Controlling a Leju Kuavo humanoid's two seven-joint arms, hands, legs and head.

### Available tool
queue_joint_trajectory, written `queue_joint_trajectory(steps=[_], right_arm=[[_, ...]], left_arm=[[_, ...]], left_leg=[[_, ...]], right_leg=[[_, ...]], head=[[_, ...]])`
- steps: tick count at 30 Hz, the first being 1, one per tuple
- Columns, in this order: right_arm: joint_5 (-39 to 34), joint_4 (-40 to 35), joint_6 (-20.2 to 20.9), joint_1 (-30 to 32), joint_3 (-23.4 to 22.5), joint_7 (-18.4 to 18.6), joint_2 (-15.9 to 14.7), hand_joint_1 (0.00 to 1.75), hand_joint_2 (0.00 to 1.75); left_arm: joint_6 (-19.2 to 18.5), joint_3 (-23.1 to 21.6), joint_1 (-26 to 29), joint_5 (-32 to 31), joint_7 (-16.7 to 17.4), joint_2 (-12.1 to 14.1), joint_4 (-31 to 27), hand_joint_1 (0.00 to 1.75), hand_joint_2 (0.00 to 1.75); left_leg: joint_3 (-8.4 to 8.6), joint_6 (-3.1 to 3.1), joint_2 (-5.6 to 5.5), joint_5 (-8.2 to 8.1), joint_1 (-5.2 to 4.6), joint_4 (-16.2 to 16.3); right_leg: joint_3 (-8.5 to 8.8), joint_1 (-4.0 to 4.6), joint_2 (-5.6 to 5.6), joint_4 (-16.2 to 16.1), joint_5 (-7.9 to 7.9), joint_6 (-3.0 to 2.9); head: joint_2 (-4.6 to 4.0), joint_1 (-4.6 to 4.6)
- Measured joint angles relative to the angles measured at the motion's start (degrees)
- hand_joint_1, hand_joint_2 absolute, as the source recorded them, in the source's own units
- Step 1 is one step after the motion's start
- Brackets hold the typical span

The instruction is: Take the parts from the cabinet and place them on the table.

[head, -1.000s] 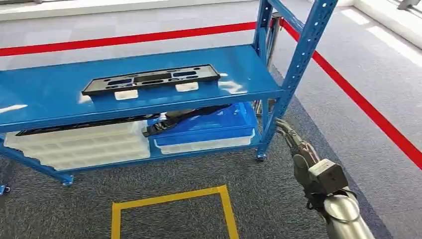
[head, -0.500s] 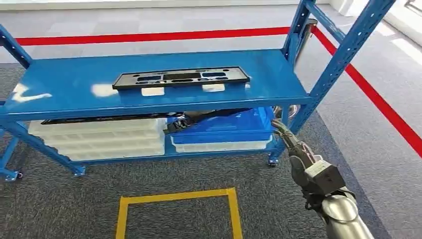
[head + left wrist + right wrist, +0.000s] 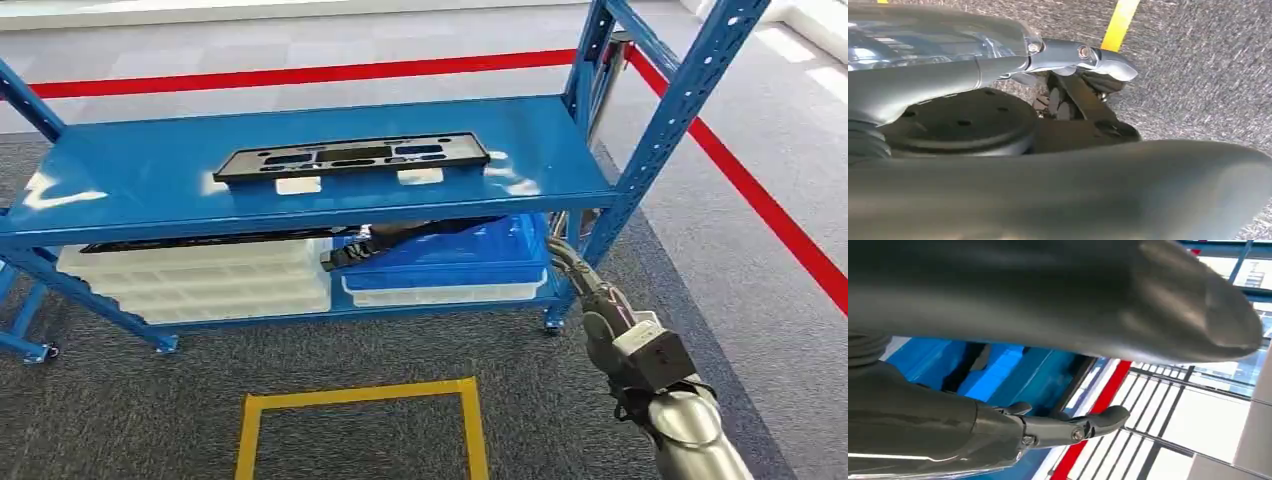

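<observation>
Head view: nearest, the right hand (image 3: 585, 290) reaches toward the blue cabinet (image 3: 300, 190), fingers apart, holding nothing. The left hand (image 3: 1068, 95) hangs over grey carpet, likewise empty and spread. Farther, a black part (image 3: 352, 157) lies flat on the upper shelf.

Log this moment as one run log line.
phase: facing rack | black part: on blue shelf, untouched | right robot hand: near rack post, holds nothing | left robot hand: hanging over carpet
</observation>
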Motion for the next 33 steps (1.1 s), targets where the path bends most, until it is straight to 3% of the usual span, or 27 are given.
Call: queue_joint_trajectory(steps=[1, 2, 6, 8, 10, 11, 12, 13, 14, 16, 17, 21, 23, 26, 27, 28, 29, 31, 32, 33], right_arm=[[0.00, -0.18, -0.02, -0.05, 0.02, 0.02, 0.02, 0.00, 0.00], [0.00, -0.18, -0.07, -0.12, 0.02, 0.00, 0.02, 0.00, 0.00], [0.04, -0.57, -0.20, -0.07, 0.13, 0.06, 0.02, 0.00, 0.00], [0.04, -0.66, -0.22, -0.14, 0.13, 0.04, 0.00, 0.00, 0.00], [0.04, -0.55, -0.26, 0.04, 0.13, 0.04, -0.02, 0.00, 0.00], [0.07, -0.46, -0.26, 0.16, 0.15, 0.04, -0.02, 0.00, 0.00], [0.11, -0.42, -0.26, 0.27, 0.15, 0.04, -0.02, 0.00, 0.00], [0.11, -0.44, -0.26, 0.30, 0.13, 0.04, -0.02, 0.00, 0.00], [0.11, -0.44, -0.26, 0.26, 0.15, 0.04, -0.02, 0.00, 0.00], [0.11, -0.44, -0.26, 0.05, 0.13, 0.04, -0.04, 0.00, 0.00], [0.13, -0.39, -0.26, -0.08, 0.15, 0.06, -0.02, 0.00, 0.00], [0.13, -0.48, -0.26, -0.06, 0.15, 0.04, -0.04, 0.00, 0.00], [0.13, -0.50, -0.26, -0.16, 0.15, 0.04, -0.04, 0.00, 0.00], [0.13, -0.46, -0.26, -0.12, 0.15, 0.04, -0.04, 0.00, 0.00], [0.15, -0.46, -0.26, -0.09, 0.15, 0.04, -0.04, 0.00, 0.00], [0.15, -0.46, -0.26, -0.09, 0.15, 0.04, -0.04, 0.00, 0.00], [0.17, -0.46, -0.26, -0.13, 0.17, 0.04, -0.04, 0.00, 0.00], [0.17, -0.48, -0.26, -0.20, 0.17, 0.04, -0.04, 0.00, 0.00], [0.17, -0.46, -0.26, -0.28, 0.15, 0.04, -0.04, 0.00, 0.00], [0.15, -0.46, -0.26, -0.39, 0.15, 0.04, -0.04, 0.00, 0.00]], left_arm=[[0.00, 0.00, -0.02, 0.00, 0.00, 0.00, -0.02, 0.00, 0.00], [0.00, 0.04, -0.06, 0.00, 0.00, 0.04, 0.00, 0.00, 0.00], [-0.02, 0.07, -0.04, 0.00, -0.07, 0.02, 0.00, 0.00, 0.00], [-0.02, 0.07, -0.16, 0.02, -0.09, 0.02, 0.00, 0.00, 0.00], [-0.13, 0.07, -0.16, 0.02, -0.07, -0.02, 0.04, 0.00, 0.00], [-0.13, 0.09, -0.13, 0.02, -0.04, -0.02, 0.07, 0.00, 0.00], [-0.13, 0.13, -0.09, 0.02, -0.04, -0.02, 0.07, 0.00, 0.00], [-0.13, 0.13, -0.08, 0.02, -0.04, -0.02, 0.07, 0.00, 0.00], [-0.15, 0.15, -0.09, 0.02, -0.04, -0.02, 0.07, 0.00, 0.00], [-0.22, 0.15, -0.13, 0.02, -0.04, -0.07, 0.07, 0.00, 0.00], [-0.22, 0.15, -0.17, 0.02, -0.04, -0.04, 0.07, 0.00, 0.00], [-0.24, 0.15, -0.18, 0.02, -0.04, -0.04, 0.07, 0.00, 0.00], [-0.24, 0.15, -0.25, 0.02, -0.09, -0.04, 0.07, 0.00, 0.00], [-0.31, 0.15, -0.14, 0.00, -0.11, -0.04, 0.09, 0.00, 0.00], [-0.31, 0.15, -0.05, 0.00, -0.13, -0.04, 0.07, 0.00, 0.00], [-0.31, 0.15, 0.00, 0.00, -0.15, -0.04, 0.07, 0.00, 0.00], [-0.31, 0.15, -0.02, 0.00, -0.20, -0.04, 0.07, 0.00, 0.00], [-0.35, 0.15, -0.09, 0.00, -0.26, -0.04, 0.07, 0.00, 0.00], [-0.37, 0.15, -0.09, 0.00, -0.35, -0.04, 0.07, 0.00, 0.00], [-0.42, 0.15, -0.15, 0.00, -0.42, -0.04, 0.07, 0.00, 0.00]], left_leg=[[2.07, 0.62, -0.01, 2.06, -0.21, -4.69], [2.46, 1.01, 0.02, 1.33, -0.47, -5.44], [2.54, 1.63, -0.06, 1.40, -0.62, -6.72], [2.93, 2.12, 0.04, 1.84, -0.20, -7.34], [2.93, 2.24, 0.06, 1.81, -0.25, -7.32], [2.90, 2.24, 0.07, 1.81, -0.28, -7.30], [2.93, 2.24, 0.06, 1.81, -0.28, -7.29], [3.00, 2.25, 0.04, 1.78, -0.27, -7.28], [3.12, 2.23, 0.01, 1.73, -0.25, -7.23], [3.33, 1.87, -0.06, 1.42, -0.21, -6.99], [3.11, 1.55, -0.04, 1.22, -0.58, -6.76], [3.01, 0.94, -0.11, 1.24, -0.44, -6.66], [2.45, 0.11, -0.09, -0.69, -0.30, -4.87], [-3.49, -0.56, -0.09, -6.99, 0.19, 8.25], [-4.91, -0.62, -0.08, -7.41, 0.25, 11.16], [-4.75, -0.66, -0.08, -6.36, 0.29, 10.68], [-3.58, -0.59, -0.08, -4.22, 0.32, 7.79], [1.08, -0.14, -0.08, 1.29, 0.30, -2.43], [2.57, 0.12, -0.13, 1.48, 0.26, -5.29], [2.64, 0.27, -0.11, 1.41, -0.03, -6.11]], right_leg=[[0.06, -0.04, 0.00, -0.03, -0.08, 0.12], [-0.10, 0.23, -0.04, 0.02, -0.17, 0.31], [-0.22, 0.07, -0.19, -0.38, 0.15, 1.64], [-1.01, 0.02, 0.09, 2.21, -2.20, 1.89], [-4.99, 0.00, 0.22, 10.82, -6.74, 2.17], [-6.95, 0.04, 0.23, 14.96, -8.11, 2.31], [-7.79, 0.02, 0.22, 16.69, -8.01, 2.40], [-7.31, -0.01, 0.22, 15.57, -6.56, 2.48], [-5.71, -0.05, 0.21, 12.19, -4.18, 2.51], [-0.89, -0.10, 0.20, 1.58, 1.13, 2.47], [-0.30, 0.06, 0.25, 0.21, 0.18, 2.17], [-0.38, 0.23, 0.49, -0.35, 0.45, 0.75], [-0.26, -0.18, 0.32, -0.48, 0.54, 0.20], [-0.34, -0.16, 0.06, -0.47, 0.51, -0.04], [-0.31, -0.16, 0.03, -0.47, 0.47, -0.06], [-0.23, -0.17, 0.04, -0.47, 0.45, -0.05], [-0.15, -0.17, 0.08, -0.47, 0.40, -0.05], [0.29, -0.17, 0.18, -0.47, 0.21, 0.22], [0.26, -0.13, 0.16, -0.48, 0.10, 0.41], [0.03, 0.12, 0.28, -0.30, 0.02, 0.68]], head=[[0.00, 0.00], [0.00, 0.00], [0.00, 0.02], [0.00, 0.04], [0.00, 0.04], [0.00, 0.07], [0.00, 0.06], [0.00, 0.07], [0.00, 0.07], [0.00, 0.07], [0.00, 0.04], [0.00, 0.00], [0.00, -0.02], [0.00, 0.00], [0.00, 0.00], [0.00, 0.00], [0.00, 0.00], [0.00, 0.00], [0.00, 0.00], [0.00, 0.00]])
